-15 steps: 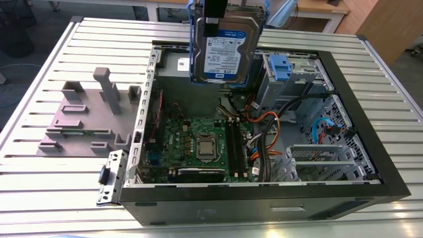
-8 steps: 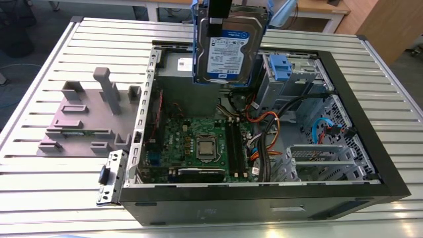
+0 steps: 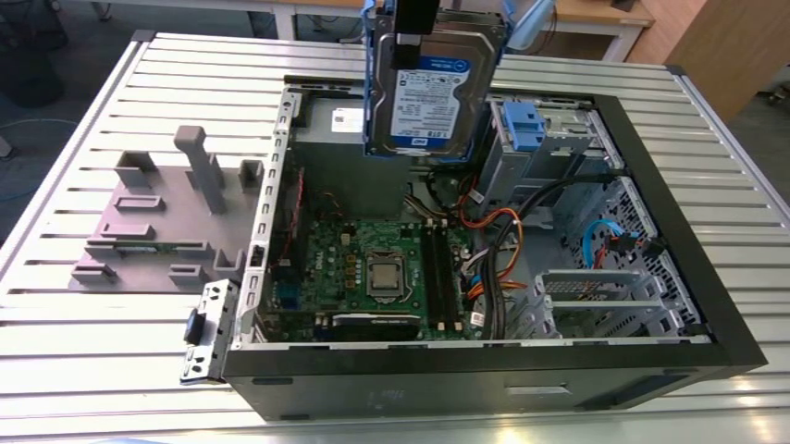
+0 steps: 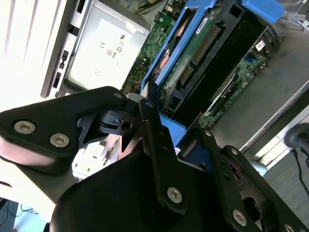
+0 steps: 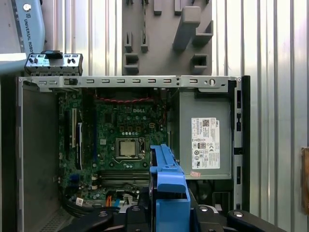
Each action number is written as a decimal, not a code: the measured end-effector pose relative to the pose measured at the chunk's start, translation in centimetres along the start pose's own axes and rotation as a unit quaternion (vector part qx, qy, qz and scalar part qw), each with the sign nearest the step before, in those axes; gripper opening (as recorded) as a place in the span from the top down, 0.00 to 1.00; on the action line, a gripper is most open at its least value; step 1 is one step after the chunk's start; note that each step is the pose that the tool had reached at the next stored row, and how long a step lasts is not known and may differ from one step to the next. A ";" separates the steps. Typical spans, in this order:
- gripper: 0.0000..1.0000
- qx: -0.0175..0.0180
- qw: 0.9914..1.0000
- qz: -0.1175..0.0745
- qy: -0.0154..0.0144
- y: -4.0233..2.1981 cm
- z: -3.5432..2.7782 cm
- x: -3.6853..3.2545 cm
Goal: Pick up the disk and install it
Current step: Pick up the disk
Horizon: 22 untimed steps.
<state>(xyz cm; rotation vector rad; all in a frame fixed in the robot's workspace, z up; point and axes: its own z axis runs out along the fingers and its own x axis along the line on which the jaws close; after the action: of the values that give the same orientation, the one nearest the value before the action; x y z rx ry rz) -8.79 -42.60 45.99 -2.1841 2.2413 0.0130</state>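
Disk lifted, above open computer case.
Gripper (image 3: 417, 32) clenched on the disk (image 3: 432, 92), held upright over the case (image 3: 642, 166); grey stand (image 3: 161, 213) lies beside the case on the table (image 3: 74, 333).

Even bright indoor light, blown-out glare on slatted table (image 4: 19, 58), near tool (image 4: 159, 145) soft

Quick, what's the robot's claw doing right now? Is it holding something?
Gripper: shut on the disk, holding it upright in the air above the open computer case.
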 end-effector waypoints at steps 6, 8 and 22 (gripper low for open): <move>0.63 0.000 1.000 0.000 0.000 -0.30 0.00 -0.01; 0.63 0.000 1.000 0.000 0.000 -0.39 0.01 -0.01; 0.63 0.000 1.000 0.000 0.000 -0.86 0.00 0.26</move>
<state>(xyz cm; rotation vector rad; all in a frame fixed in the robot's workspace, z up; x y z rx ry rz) -7.94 -42.88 45.99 -2.1841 2.2413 0.0130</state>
